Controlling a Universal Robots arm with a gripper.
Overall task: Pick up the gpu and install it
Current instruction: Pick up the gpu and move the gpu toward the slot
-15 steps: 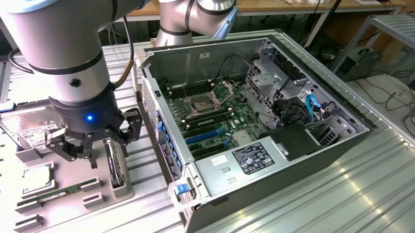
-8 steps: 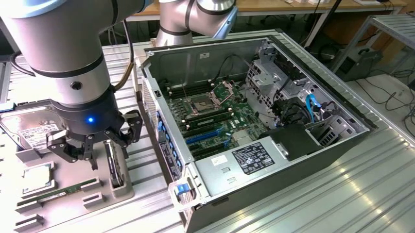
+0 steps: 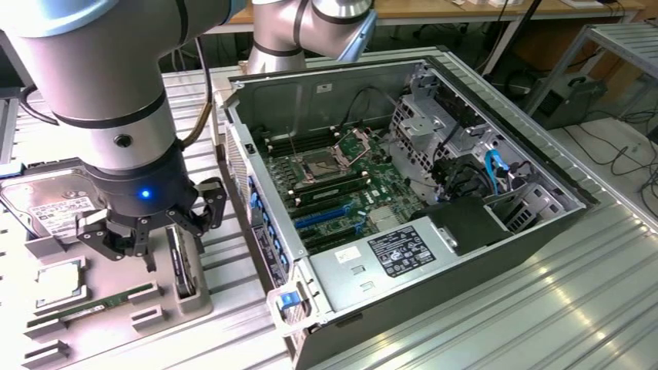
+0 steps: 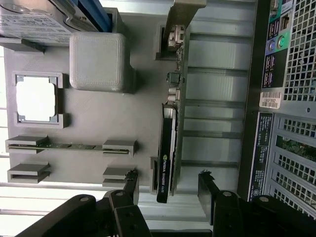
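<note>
- The gripper (image 3: 159,231) hangs above the grey parts holder (image 3: 193,305) with its two fingers (image 4: 131,183) spread wide, holding nothing.
- The gpu (image 3: 184,266) stands on its long edge in a slot of the holder, on the side nearest the open computer case (image 3: 277,100).
- Its long axis runs parallel to the case's perforated rear panel (image 4: 291,59).
- In the wrist view the card's (image 4: 167,148) metal bracket end points toward the hard drive (image 3: 46,204) end of the holder; the labelled end lies between the fingers, which are apart from it.
</note>
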